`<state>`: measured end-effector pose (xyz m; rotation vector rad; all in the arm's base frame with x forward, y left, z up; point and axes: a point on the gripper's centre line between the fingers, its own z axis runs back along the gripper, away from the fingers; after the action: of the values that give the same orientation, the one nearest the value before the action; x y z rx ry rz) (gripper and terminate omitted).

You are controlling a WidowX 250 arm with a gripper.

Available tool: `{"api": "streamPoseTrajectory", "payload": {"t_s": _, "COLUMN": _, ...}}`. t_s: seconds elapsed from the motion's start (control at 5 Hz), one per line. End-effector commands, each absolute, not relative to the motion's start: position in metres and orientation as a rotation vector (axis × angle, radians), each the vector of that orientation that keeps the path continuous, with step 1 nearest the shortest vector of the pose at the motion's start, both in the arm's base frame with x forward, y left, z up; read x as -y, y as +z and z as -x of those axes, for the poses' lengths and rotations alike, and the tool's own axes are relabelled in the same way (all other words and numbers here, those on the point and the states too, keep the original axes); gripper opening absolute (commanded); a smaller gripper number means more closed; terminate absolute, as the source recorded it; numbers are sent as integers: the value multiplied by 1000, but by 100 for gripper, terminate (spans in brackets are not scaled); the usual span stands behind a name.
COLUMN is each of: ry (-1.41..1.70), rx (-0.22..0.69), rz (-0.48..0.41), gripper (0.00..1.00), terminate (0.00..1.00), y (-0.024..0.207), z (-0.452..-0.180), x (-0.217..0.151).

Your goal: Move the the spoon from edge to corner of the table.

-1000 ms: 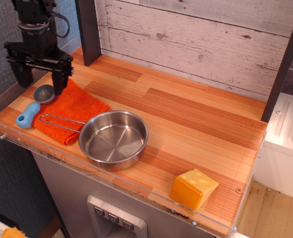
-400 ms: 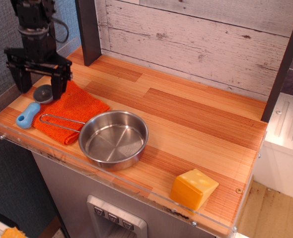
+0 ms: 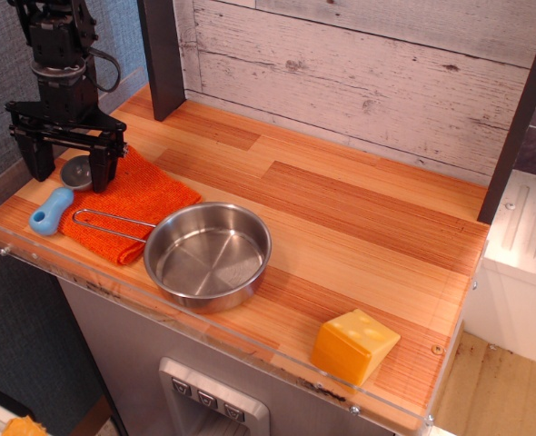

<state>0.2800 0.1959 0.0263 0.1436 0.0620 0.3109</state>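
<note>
Two spread-wide fingers (image 3: 66, 168) straddle the spoon's (image 3: 59, 195) grey bowl; its blue handle points toward the table (image 3: 359, 227) edge.

The table (image 3: 359, 218) (acrylic-rimmed) is occupied by an orange cloth (image 3: 136, 204) and spoon (image 3: 57, 202) far left, a pan (image 3: 209, 254) centrally, cheese (image 3: 354, 345) near right.

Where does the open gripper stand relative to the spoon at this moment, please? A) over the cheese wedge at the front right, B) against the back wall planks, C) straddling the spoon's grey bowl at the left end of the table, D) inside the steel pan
C: the gripper has a finger on each side of the round grey bowl of the spoon, beside the orange cloth at the left end of the table.
</note>
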Motion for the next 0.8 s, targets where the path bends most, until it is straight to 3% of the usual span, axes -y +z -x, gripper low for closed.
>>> {"api": "streamPoseTrajectory", "payload": {"t_s": 0.0, "ry": 328, "rx": -16, "rz": -150, "gripper": 0, "terminate": 0, "y": 40, "z": -281, "x": -207}}
{"api": "streamPoseTrajectory", "payload": {"t_s": 0.2, "ry": 318, "rx": 4, "rz": -147, "gripper": 0, "terminate": 0, "y": 53, "z": -282, "x": -204}}
{"api": "streamPoseTrajectory", "payload": {"t_s": 0.4, "ry": 312, "rx": 61, "rz": -75, "gripper": 0, "terminate": 0, "y": 90, "z": -288, "x": -184}}
{"api": "streamPoseTrajectory", "payload": {"t_s": 0.6, "ry": 255, "rx": 139, "rz": -111, "gripper": 0, "terminate": 0, "y": 134, "z": -307, "x": -140}}
